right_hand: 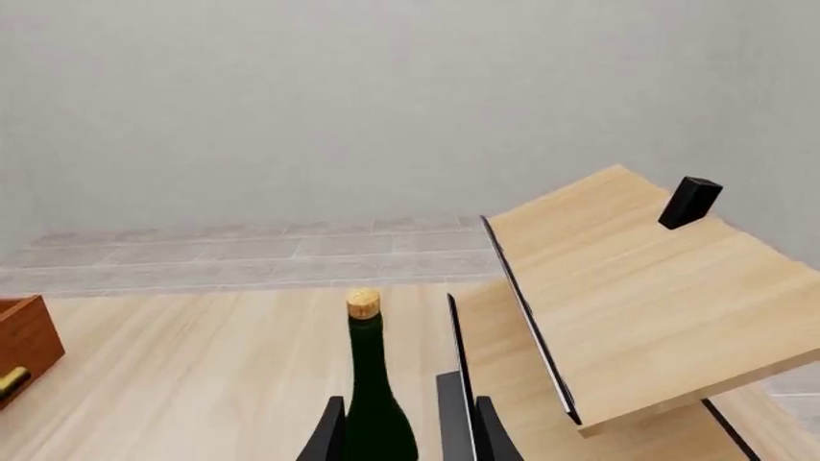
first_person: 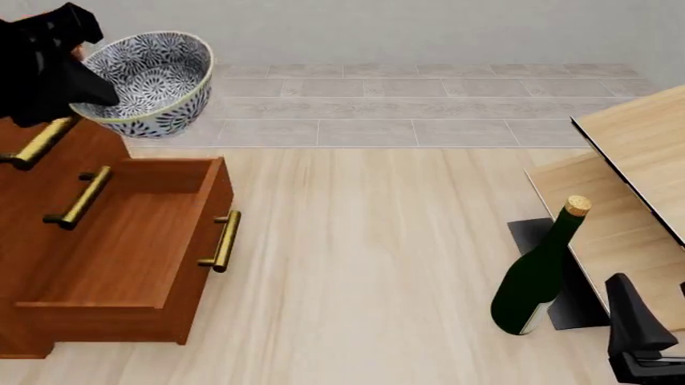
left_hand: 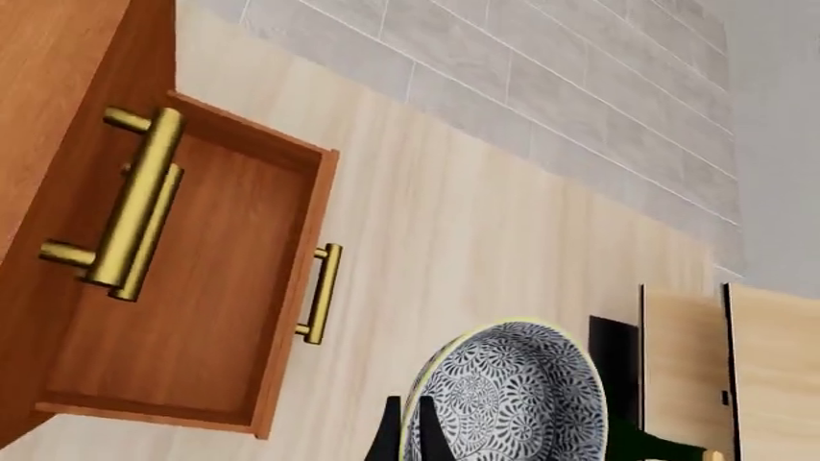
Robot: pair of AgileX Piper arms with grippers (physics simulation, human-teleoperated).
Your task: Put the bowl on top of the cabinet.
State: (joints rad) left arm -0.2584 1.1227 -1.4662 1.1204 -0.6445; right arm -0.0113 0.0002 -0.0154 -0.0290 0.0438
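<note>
The bowl (first_person: 150, 80), blue-grey floral outside and speckled inside, hangs tilted in the air by the upper right of the reddish-brown cabinet (first_person: 27, 200). My left gripper (first_person: 86, 92) is shut on its rim. In the left wrist view the fingers (left_hand: 388, 434) pinch the rim of the bowl (left_hand: 513, 394), with the cabinet (left_hand: 52, 77) to one side. The cabinet's top is cut off by the frame edge. My right gripper (first_person: 642, 341) stands open low at the right, apart from the bowl.
One cabinet drawer (first_person: 118, 233) is pulled out, brass handle (first_person: 223, 241) forward. A dark green corked bottle (first_person: 535, 281) stands ahead of the right gripper (right_hand: 397, 432). Pale light-wood furniture (first_person: 642, 136) fills the right side, with a small black block (right_hand: 692, 202) on it.
</note>
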